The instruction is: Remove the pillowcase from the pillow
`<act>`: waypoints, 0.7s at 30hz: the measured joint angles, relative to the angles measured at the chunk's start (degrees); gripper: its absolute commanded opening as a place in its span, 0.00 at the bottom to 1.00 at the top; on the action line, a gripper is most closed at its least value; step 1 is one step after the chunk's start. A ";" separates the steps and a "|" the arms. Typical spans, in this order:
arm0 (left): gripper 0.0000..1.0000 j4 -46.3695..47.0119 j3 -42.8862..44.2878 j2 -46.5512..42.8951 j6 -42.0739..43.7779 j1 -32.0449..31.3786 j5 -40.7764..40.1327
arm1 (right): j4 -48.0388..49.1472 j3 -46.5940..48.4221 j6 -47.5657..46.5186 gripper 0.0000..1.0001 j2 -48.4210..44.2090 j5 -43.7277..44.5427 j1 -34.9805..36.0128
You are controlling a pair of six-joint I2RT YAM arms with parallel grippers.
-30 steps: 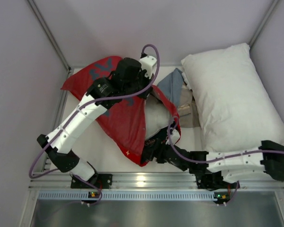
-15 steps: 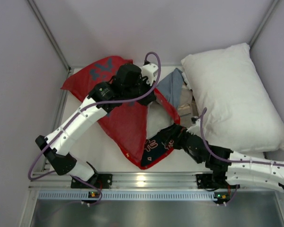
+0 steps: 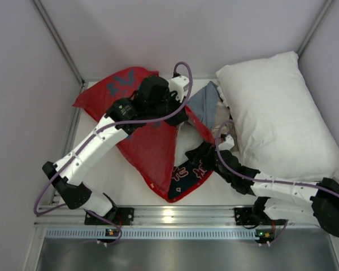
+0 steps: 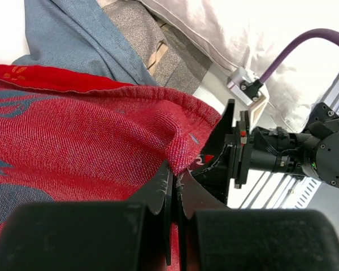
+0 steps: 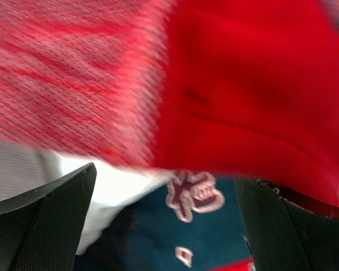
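Note:
The red pillowcase (image 3: 147,144) lies at the table's middle left, its mouth toward the front right, showing a dark blue lining with white and red motifs (image 3: 186,172). A patch of the white pillow (image 3: 185,142) shows inside the mouth. My left gripper (image 3: 172,113) is shut on a fold of the case's red hem (image 4: 181,144) and holds it raised. My right gripper (image 3: 199,153) is open at the mouth. In the right wrist view its fingers (image 5: 45,209) stand wide apart, with the white pillow (image 5: 110,186) and the motif lining (image 5: 195,195) between them under red cloth (image 5: 243,84).
A large smooth white pillow (image 3: 277,113) fills the right side. A plain grey-blue cloth (image 3: 206,100) and a beige-grey cloth (image 3: 221,129) lie between it and the case. White walls close the back and sides. A metal rail (image 3: 169,214) runs along the front.
My right arm has swung from the case's front corner up and right, and its gripper now sits at the mouth. My left gripper has stayed shut on the hem, at about the same height.

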 measured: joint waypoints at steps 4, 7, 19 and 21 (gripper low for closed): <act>0.00 0.57 -0.42 0.00 -0.15 0.00 0.42 | 10.97 -0.59 0.22 1.00 3.96 -3.17 -0.98; 0.00 0.94 -0.87 0.00 -0.42 0.00 0.79 | 19.21 -2.16 1.86 0.99 6.93 -4.74 -2.71; 0.00 2.08 -2.45 -0.02 -1.38 0.00 1.46 | 26.14 -6.12 10.34 0.99 10.01 -4.61 -5.86; 0.00 2.10 -2.45 -0.02 -1.44 0.00 1.49 | 25.92 -7.21 10.78 0.99 8.76 -4.24 -6.27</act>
